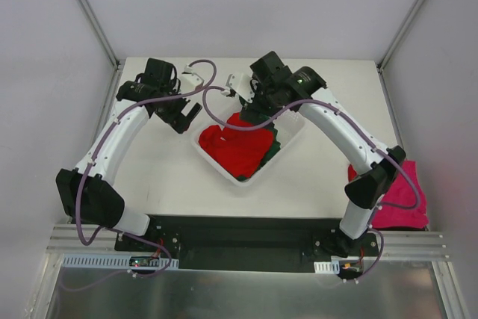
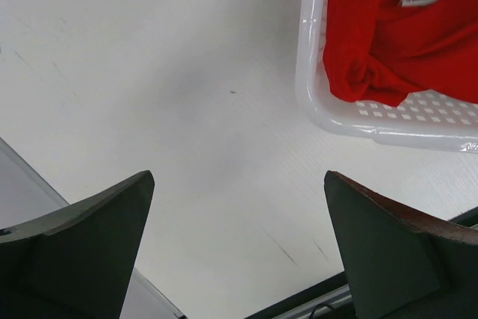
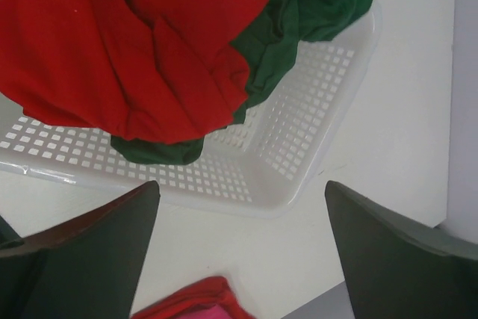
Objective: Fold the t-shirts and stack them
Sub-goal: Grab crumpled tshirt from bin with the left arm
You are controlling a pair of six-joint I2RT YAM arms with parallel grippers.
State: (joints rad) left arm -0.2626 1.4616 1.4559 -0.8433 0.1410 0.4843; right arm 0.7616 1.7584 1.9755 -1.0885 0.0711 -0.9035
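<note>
From the top camera I count four tees, two of them red. One red t-shirt (image 1: 237, 147) and the dark green t-shirt (image 1: 273, 142) are both crumpled inside the single white mesh basket (image 1: 250, 179) mid-tabletop (image 1: 168, 177), red on top and green peeking out on the right side. The magenta-pink t-shirt (image 1: 403, 201) lies with the other red one at the right edge of the tabletop, beside the right arm (image 1: 340, 125). There are two arms: the left arm (image 1: 119, 138) has its jaws over bare tabletop just left of the basket, while the right jaws hang over the basket's far corner. In the left wrist view the left jaws are spread wide with nothing between them, just white tabletop below, and one corner of the basket with red cloth in it sits top right. In the right wrist view the right jaws are also wide and empty, above the basket's near rim, with red and green bunched together inside. At the bottom edge what I think is the magenta-pink t-shirt pokes in, though too little shows to be sure.
</note>
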